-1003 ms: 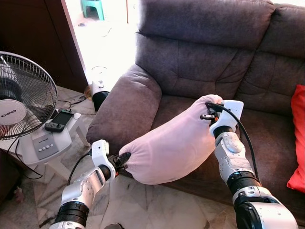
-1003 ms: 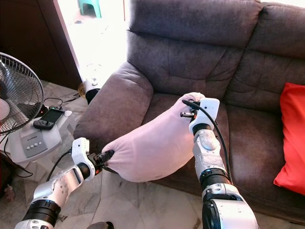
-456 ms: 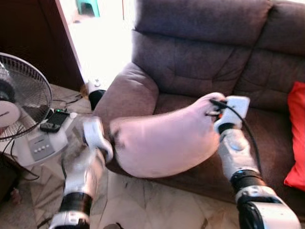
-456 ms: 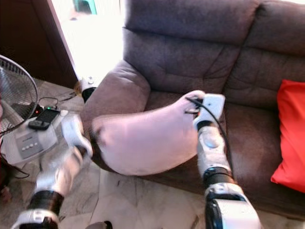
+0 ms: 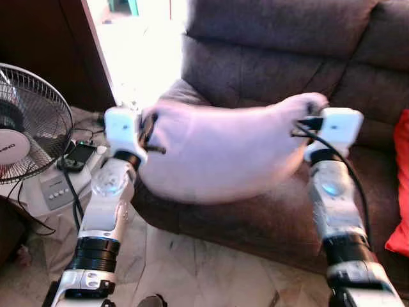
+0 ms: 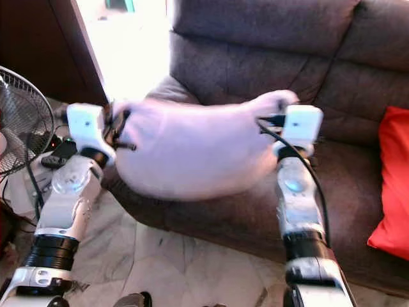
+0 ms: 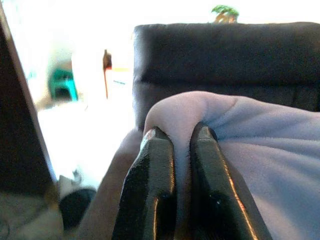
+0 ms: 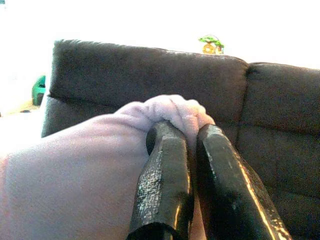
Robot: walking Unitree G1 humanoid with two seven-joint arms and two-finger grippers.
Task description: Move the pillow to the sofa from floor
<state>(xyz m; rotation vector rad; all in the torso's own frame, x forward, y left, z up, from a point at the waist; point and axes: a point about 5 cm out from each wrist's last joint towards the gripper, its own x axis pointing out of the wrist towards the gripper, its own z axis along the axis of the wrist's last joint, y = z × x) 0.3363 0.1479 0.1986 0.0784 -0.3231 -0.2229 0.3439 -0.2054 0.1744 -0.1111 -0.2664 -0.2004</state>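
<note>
While both arms are raised in front of us, we hold the pillow (image 5: 223,150) up in the air between them, lifted off the floor and hanging in front of the sofa (image 5: 281,70), above its seat edge and left armrest. It is a pale pinkish-white cushion, soft and fleecy, sagging into a plump bean shape between its two pinched ends; in the head views its outline is blurred.

Our left gripper (image 7: 176,137) has its two long black fingers nearly closed, with a gathered fold of the pillow's corner squeezed between them. The fabric puckers into small wrinkles around the tips. Our right gripper (image 8: 184,131) is likewise pressed almost together on the opposite corner, where the cloth bunches into a knobbly ruffle over the fingertips. The fingers (image 8: 165,175) look matte black with a slightly scuffed, glossy sheen.

We see the sofa covered in dark grey-brown, suede-like upholstery with stitched, padded panels and a rounded armrest. A bright red cushion (image 6: 390,185) lies on the seat at the far right. To our left stands a fan (image 5: 29,131) with a round wire grille, and the floor (image 5: 211,268) is pale marbled tile.
</note>
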